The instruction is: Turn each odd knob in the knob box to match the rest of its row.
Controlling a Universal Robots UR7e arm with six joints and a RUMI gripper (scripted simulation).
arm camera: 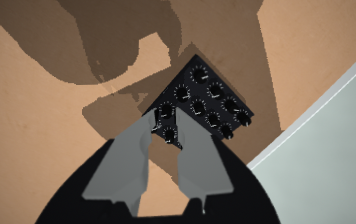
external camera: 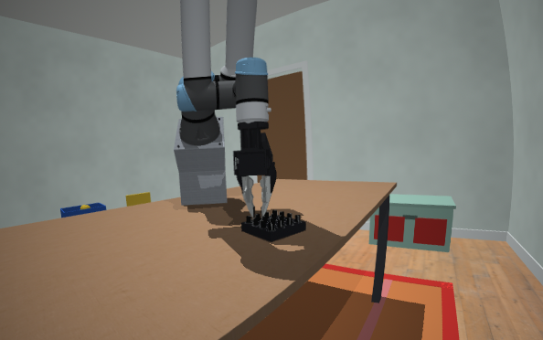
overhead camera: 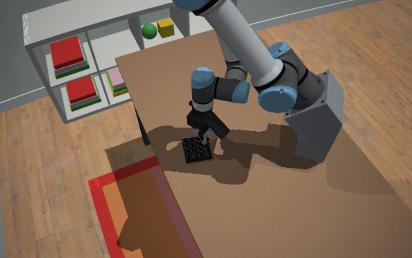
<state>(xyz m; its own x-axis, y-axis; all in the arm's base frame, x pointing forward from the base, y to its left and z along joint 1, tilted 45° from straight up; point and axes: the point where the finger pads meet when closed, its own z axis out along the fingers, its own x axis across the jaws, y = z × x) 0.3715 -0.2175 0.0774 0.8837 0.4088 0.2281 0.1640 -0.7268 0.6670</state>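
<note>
The black knob box (overhead camera: 199, 160) (external camera: 273, 236) (arm camera: 186, 77) lies on the table, turned diagonally in the wrist view. It bears several short black knobs with white tick marks around them; I cannot read the row labels or compare all pointers at this size. My gripper (overhead camera: 205, 142) (external camera: 259, 216) (arm camera: 166, 109) points down over the box's side nearest the robot base. Its grey fingers stand slightly apart at knob height, with gaps beside one knob (arm camera: 166, 109) seen between the tips. It grips nothing that I can see. The left finger partly hides another knob near the box's corner.
The table (overhead camera: 277, 215) (external camera: 114, 274) carries the arm's grey base block (overhead camera: 320, 132) (external camera: 203, 178). The box lies near one long table edge, with a red and orange rug (overhead camera: 98, 208) on the floor beyond. A white shelf (overhead camera: 104, 21) stands behind the table.
</note>
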